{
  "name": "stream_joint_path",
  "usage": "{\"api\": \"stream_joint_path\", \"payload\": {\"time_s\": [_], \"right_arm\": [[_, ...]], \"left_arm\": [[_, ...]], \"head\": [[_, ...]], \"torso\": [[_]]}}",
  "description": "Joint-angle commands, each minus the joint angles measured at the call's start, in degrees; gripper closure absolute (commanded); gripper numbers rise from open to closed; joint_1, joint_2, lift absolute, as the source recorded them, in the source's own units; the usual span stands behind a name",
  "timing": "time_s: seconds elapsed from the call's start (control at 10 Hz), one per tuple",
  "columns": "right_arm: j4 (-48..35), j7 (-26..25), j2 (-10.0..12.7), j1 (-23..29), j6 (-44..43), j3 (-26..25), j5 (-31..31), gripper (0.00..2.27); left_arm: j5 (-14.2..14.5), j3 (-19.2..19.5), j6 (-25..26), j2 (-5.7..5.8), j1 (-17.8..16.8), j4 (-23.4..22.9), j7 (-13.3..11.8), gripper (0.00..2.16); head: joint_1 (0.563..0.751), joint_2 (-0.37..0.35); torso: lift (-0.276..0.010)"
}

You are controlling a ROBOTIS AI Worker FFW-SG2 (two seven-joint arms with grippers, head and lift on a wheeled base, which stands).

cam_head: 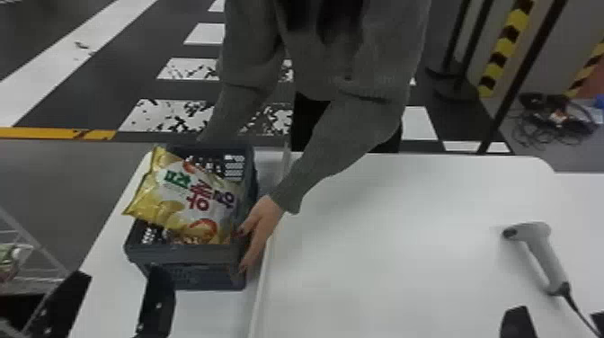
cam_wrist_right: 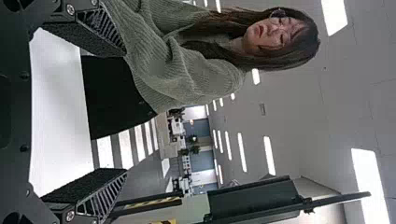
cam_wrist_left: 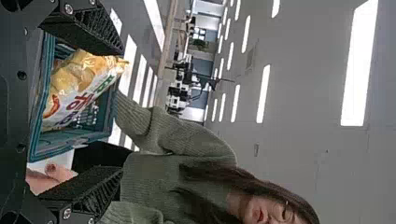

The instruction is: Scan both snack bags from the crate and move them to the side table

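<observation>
My left gripper [cam_head: 114, 299] stands open in front of the crate [cam_head: 186, 254], nothing between its fingers. A yellow and white snack bag [cam_head: 188, 193] lies tilted across the dark crate, one end over its left rim; whether another bag is beneath it, I cannot tell. A person's hand [cam_head: 260, 229] touches the crate's right side. At the lower right, my right gripper [cam_head: 557, 321] is open and holds nothing, nearer than the grey scanner [cam_head: 546, 256]. In the left wrist view, the bag [cam_wrist_left: 79, 88] and crate [cam_wrist_left: 70, 144] are beyond my open gripper [cam_wrist_left: 119, 109]. The right wrist view has my open gripper [cam_wrist_right: 123, 112].
The crate rests on the left part of a white table [cam_head: 382, 233], beside a raised pale edge [cam_head: 265, 269]. The scanner's cable runs to the lower right. A wire rack [cam_head: 40, 251] with a green package [cam_head: 13, 260] is at the far left.
</observation>
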Motion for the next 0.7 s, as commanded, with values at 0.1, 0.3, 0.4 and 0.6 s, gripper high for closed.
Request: {"api": "stream_joint_path", "payload": {"time_s": [0.1,0.3,0.4,0.6], "right_arm": [[0.18,0.03,0.0,0.0,-0.18,0.0,0.14,0.11],[0.53,0.03,0.0,-0.09,-0.36,0.0,0.14,0.11],[0.62,0.03,-0.09,-0.09,-0.36,0.09,0.23,0.11],[0.53,0.03,-0.09,0.27,-1.06,0.09,0.49,0.12]], "left_arm": [[-0.3,0.17,-1.46,0.0,-0.09,0.43,0.91,0.12],[-0.21,1.31,-3.04,-0.09,-0.61,1.48,1.35,0.12],[0.4,2.63,-2.87,-0.18,-1.14,1.57,1.26,0.12],[4.89,7.29,1.53,-1.58,-3.43,1.66,-2.08,0.12]], "head": [[0.695,0.037],[0.695,0.051],[0.695,0.062],[0.695,0.089]], "torso": [[-0.095],[-0.095],[-0.095],[-0.095]]}}
